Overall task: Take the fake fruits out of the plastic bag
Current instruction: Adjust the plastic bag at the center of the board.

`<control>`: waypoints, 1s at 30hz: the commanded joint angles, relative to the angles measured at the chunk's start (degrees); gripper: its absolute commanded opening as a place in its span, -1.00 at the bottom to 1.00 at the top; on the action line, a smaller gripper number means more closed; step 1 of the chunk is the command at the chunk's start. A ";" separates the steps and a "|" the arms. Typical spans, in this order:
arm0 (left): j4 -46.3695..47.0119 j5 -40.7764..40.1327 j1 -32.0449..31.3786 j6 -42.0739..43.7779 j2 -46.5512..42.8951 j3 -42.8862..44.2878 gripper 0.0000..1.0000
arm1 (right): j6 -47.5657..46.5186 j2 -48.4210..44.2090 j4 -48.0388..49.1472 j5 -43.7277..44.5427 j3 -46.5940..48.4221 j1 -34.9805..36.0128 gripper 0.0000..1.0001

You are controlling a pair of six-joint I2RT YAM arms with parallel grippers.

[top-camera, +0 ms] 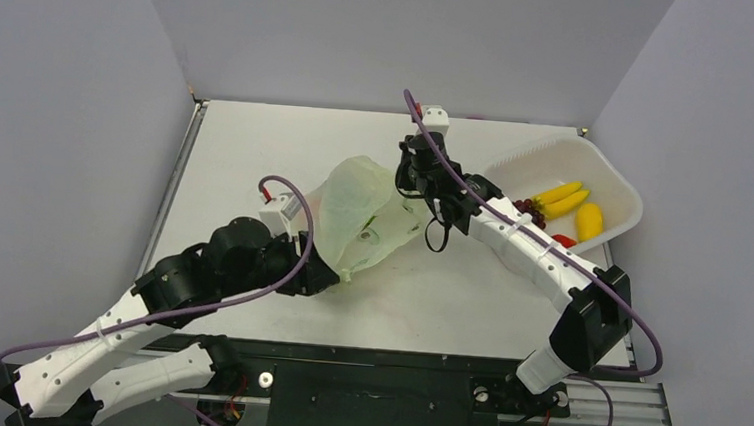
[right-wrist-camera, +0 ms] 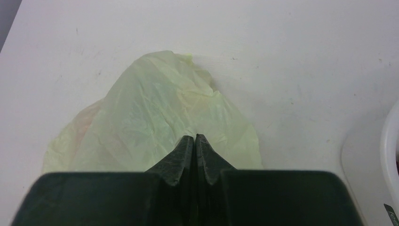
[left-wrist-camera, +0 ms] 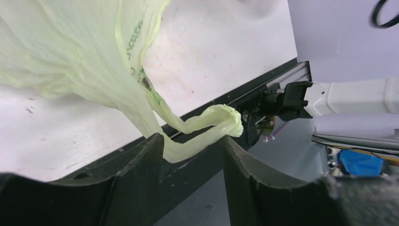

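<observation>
I am pressing the fingers of my right gripper (right-wrist-camera: pixel 194 139) together tip to tip, and they are pinching a fold of the plastic bag (right-wrist-camera: pixel 155 108) just where its film is rising to meet them. In that wrist view the bag is spreading away from my fingertips toward the upper left of the frame, and a faint pinkish tinge is showing through its left side; I cannot tell what is causing it.

I am holding the fingers of my left gripper (left-wrist-camera: pixel 192 141) apart. A twisted loop handle (left-wrist-camera: pixel 207 125) is lying in the gap, resting against the left-hand finger, while the bag is fanning out toward the upper left.

In the overhead view my left gripper (top-camera: pixel 324 274) is sitting at the bag's lower end and my right gripper (top-camera: pixel 417 186) at its right edge. The bag (top-camera: pixel 358 212) is held up over the middle of the table (top-camera: pixel 257 145), its long axis running almost straight up the frame and its narrow end pointing down.

At the right, apart from the bag, a white basket (top-camera: pixel 542 156) is holding bananas (top-camera: pixel 562 198), a grape bunch (top-camera: pixel 530 210) and a small red fruit (top-camera: pixel 564 240).
</observation>
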 commanded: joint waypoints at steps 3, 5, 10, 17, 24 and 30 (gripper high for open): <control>-16.17 -9.60 0.85 15.07 9.25 19.14 -0.05 | -0.57 -4.76 2.59 -2.94 -3.49 0.02 -1.00; -17.23 -11.14 1.58 17.85 12.75 23.47 -0.04 | -0.30 -5.10 2.65 -3.31 -3.86 -0.01 -1.00; -15.46 -8.22 6.54 25.31 21.92 30.23 -0.06 | 0.11 -5.54 2.66 -4.32 -3.90 0.03 -1.00; -4.63 -1.74 12.47 34.96 33.92 30.20 -0.11 | 0.81 -5.85 2.31 -5.03 -3.50 0.00 -1.00; 4.13 -3.24 12.48 41.67 43.62 29.72 0.60 | 2.48 -5.56 2.70 -6.59 -2.97 -0.01 -1.00; 7.56 -6.92 12.24 46.48 49.29 27.25 0.71 | 3.64 -5.94 2.82 -7.47 -2.99 -0.30 -1.00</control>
